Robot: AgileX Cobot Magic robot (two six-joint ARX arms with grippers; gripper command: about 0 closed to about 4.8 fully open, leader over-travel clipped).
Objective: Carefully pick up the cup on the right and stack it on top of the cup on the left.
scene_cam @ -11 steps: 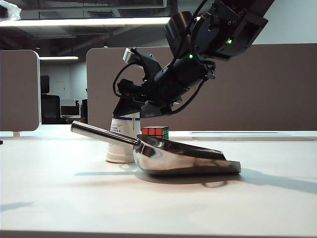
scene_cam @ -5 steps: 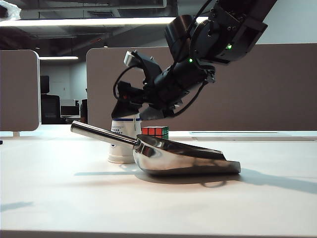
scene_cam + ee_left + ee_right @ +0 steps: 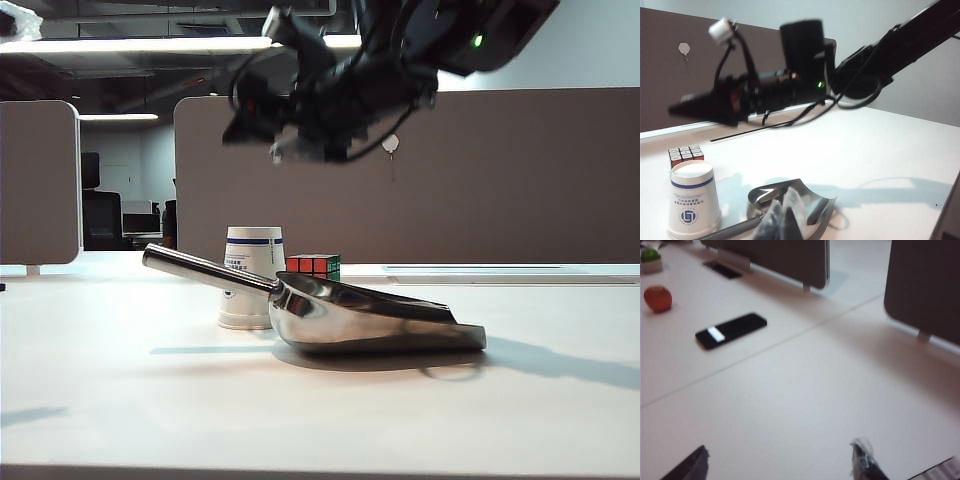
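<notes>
Left gripper (image 3: pixel 782 224): only dark, blurred fingertips show at the edge of its wrist view, looking down on the cup and scoop; they are together.
Paper cup (image 3: pixel 250 278): stands mouth-down on the white worktop (image 3: pixel 100 400), long axis upright, left of the middle in the exterior view. It is white card with a blue band and printed logo, a smooth tapering wall and a flat round base on top (image 3: pixel 692 200). Only one outline shows, so whether a second cup is nested on it I cannot tell.
Right gripper (image 3: pixel 240 125): hangs well above the cup and points left, so the cup lies almost straight below it. Its wrist view shows the fingertips spread wide (image 3: pixel 777 466) with nothing between them. Of the two arms, I judge this one nearer.
Rubik's cube (image 3: pixel 313 265): sits just behind and right of the cup; hard plastic with square coloured tiles.
Steel scoop (image 3: pixel 375 318): polished, mirror-bright, with a curved open bowl. Its round handle (image 3: pixel 205 270) slants across the front of the cup, very near it.
</notes>
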